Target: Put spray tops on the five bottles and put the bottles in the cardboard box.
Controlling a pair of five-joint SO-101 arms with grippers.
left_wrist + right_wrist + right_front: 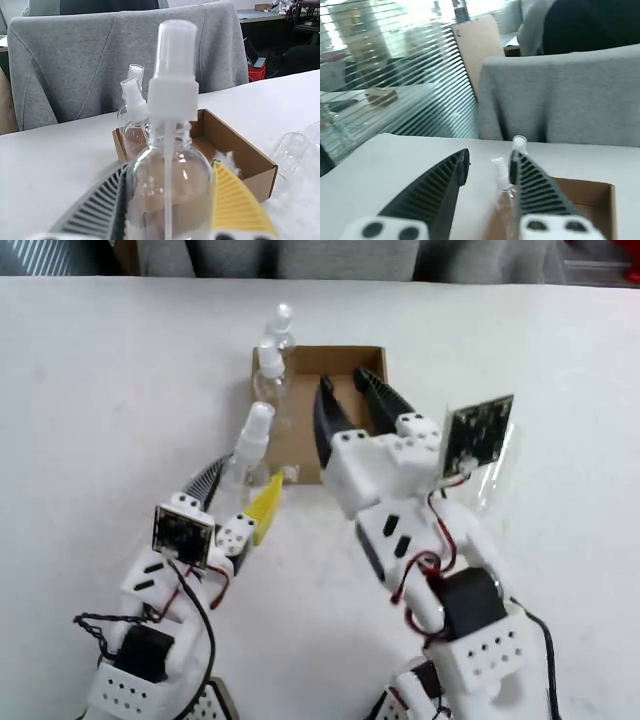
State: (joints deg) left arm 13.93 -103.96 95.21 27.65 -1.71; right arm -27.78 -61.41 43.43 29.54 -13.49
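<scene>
A clear bottle (250, 445) with a white spray top (174, 75) stands upright just in front of the cardboard box (345, 360). My left gripper (250, 472) is shut on its body, with the grey finger (95, 212) on one side and the yellow finger (235, 205) on the other. Two more capped bottles (272, 365) stand at the box's left wall, seemingly inside it. My right gripper (343, 382) hangs open over the box with nothing between its black fingers (432, 192). Two spray tops show past them, with the box (590, 195) beyond.
The white table (120, 390) spreads wide on both sides of the box. A clear glassy shape (290, 147) lies on the table beside the box. A grey-covered chair (100, 65) stands behind the table's far edge.
</scene>
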